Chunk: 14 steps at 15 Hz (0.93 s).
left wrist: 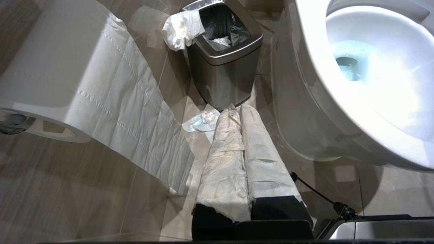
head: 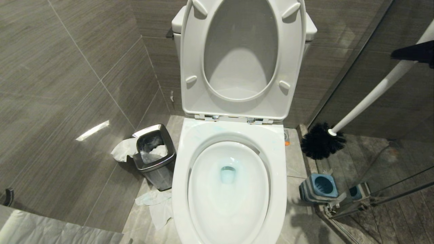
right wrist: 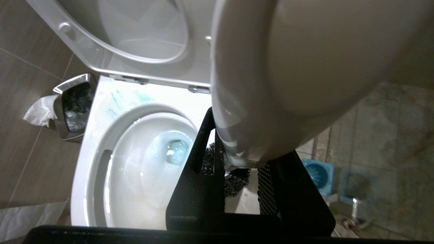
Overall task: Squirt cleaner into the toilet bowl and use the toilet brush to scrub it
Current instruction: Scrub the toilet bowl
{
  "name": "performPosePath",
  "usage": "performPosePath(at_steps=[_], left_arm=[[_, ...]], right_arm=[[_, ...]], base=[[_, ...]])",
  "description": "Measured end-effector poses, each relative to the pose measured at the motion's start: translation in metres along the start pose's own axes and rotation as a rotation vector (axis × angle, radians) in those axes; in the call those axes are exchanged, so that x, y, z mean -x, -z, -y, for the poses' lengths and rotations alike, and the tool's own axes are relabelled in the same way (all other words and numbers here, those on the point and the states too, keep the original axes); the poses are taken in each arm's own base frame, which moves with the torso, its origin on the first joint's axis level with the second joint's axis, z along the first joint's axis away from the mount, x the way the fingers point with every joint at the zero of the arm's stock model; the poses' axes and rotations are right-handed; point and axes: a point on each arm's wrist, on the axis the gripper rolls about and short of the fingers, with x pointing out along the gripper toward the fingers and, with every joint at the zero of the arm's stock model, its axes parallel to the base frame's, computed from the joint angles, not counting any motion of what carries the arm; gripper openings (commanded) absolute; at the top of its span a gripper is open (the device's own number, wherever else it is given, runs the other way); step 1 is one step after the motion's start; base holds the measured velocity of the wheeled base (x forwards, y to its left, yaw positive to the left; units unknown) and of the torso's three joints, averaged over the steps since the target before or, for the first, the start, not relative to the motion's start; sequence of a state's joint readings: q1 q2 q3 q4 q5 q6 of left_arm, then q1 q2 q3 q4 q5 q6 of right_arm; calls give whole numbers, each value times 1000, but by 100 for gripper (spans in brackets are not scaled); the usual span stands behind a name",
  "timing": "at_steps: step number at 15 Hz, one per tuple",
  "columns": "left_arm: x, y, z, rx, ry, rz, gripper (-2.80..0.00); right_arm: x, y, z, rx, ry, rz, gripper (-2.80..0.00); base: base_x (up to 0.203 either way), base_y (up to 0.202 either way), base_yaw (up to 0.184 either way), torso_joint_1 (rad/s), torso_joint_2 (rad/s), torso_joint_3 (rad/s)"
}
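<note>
The toilet bowl (head: 278, 169) stands open in the middle, its seat and lid (head: 291, 67) raised. The cleaner shows as teal streaks (right wrist: 115, 101) on the back of the rim and as pale blue water (head: 228, 173) at the drain. At the right edge my right gripper (head: 408, 54) is shut on the toilet brush's white handle (head: 369, 98). The handle slants down to the black bristle head (head: 321, 141), which hangs over the floor right of the bowl. In the right wrist view the handle (right wrist: 288, 67) fills the space between the black fingers (right wrist: 200, 162). My left gripper (left wrist: 235, 110) is shut, empty and parked low beside the bowl (left wrist: 305, 84), its fingers wrapped in white paper.
A blue-topped brush holder (head: 320, 186) sits on the floor under the brush head, by a glass partition (head: 373, 176). A steel waste bin (head: 154, 152) with tissue draped over it stands left of the bowl, crumpled tissue (head: 157, 206) before it. A toilet roll (left wrist: 67, 74) hangs at left.
</note>
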<state>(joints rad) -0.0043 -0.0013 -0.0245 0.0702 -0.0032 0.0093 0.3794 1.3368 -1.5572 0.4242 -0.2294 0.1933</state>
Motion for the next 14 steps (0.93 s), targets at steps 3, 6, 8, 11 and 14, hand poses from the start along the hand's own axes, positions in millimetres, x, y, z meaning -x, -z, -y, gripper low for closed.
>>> performPosePath(at_steps=[3, 6, 8, 11, 14], left_arm=[[0, 0, 0, -3, 2, 0, -280], [0, 0, 0, -4, 1, 0, -280], [0, 0, 0, -5, 1, 1, -280], [0, 0, 0, -4, 3, 0, -280], [0, 0, 0, 3, 0, 1, -280]], right_arm=[[-31, -3, -30, 14, -9, -12, -280], [-55, 2, -64, 38, -39, -35, -280], [-66, 11, -89, 36, -63, -58, -280], [-83, 30, -115, 49, -80, -112, -280], [-103, 51, -130, 52, -77, -176, -280]], base=[[0, 0, 0, 0, 0, 0], [0, 0, 0, 0, 0, 0], [0, 0, 0, 0, 0, 0], [0, 0, 0, 0, 0, 0], [0, 0, 0, 0, 0, 0]])
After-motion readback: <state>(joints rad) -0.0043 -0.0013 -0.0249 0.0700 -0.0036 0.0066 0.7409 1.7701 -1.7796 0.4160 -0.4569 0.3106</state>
